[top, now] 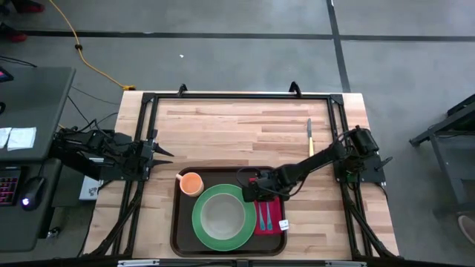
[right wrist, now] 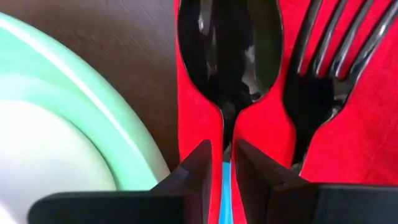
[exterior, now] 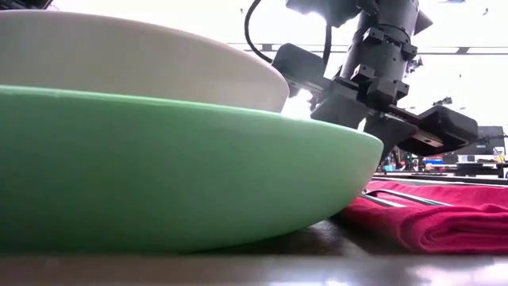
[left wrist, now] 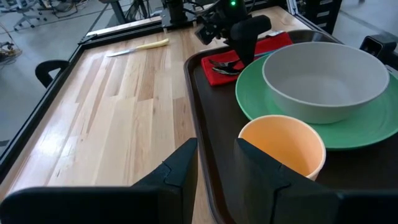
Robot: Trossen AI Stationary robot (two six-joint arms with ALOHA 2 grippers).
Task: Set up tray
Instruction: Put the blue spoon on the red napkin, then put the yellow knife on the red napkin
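Observation:
The dark brown tray lies at the table's near edge. It holds a green plate with a pale bowl on it, an orange cup and a red napkin. A spoon and a fork lie flat on the napkin. My right gripper points steeply down over the napkin's far end, slightly open. Its fingers stand close on either side of the spoon's blue handle, just behind the neck. My left gripper hangs open above the table's left side, short of the cup, with nothing between its fingers.
A yellow-handled knife lies on the bare wood at the far right. The black metal frame runs around the table top. Bare wood stretches between the tray's far rim and the frame's far bar.

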